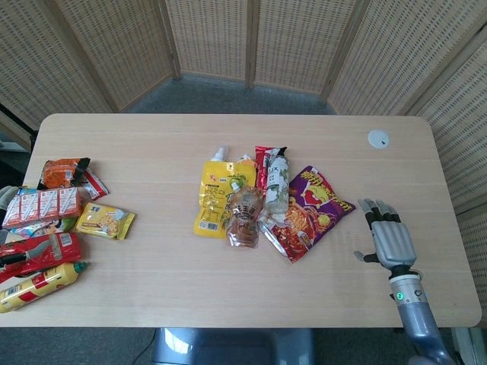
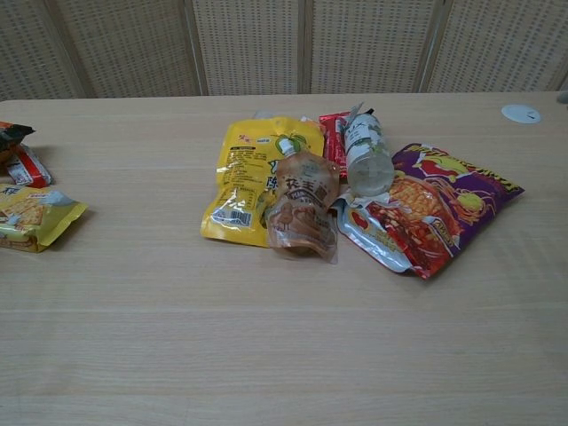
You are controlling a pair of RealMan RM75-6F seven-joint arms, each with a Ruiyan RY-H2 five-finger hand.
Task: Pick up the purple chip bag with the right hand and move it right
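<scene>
The purple chip bag (image 1: 311, 211) (image 2: 430, 207) lies flat on the table, right of centre, at the right end of a small cluster of snacks. A clear bottle (image 1: 277, 188) (image 2: 366, 158) rests against its left edge. My right hand (image 1: 389, 239) hovers over the table to the right of the bag, fingers spread apart and holding nothing, a short gap from the bag's right corner. The chest view shows only a fingertip of this hand. Only the fingers of my left hand (image 1: 6, 197) show at the far left edge, the thumb over a red snack pack.
A yellow pouch (image 1: 218, 196) and a brown pouch (image 1: 245, 217) lie left of the bottle, with a red packet (image 1: 262, 163) behind. Several snack packs (image 1: 53, 220) crowd the table's left end. A small white disc (image 1: 378, 138) sits at the back right.
</scene>
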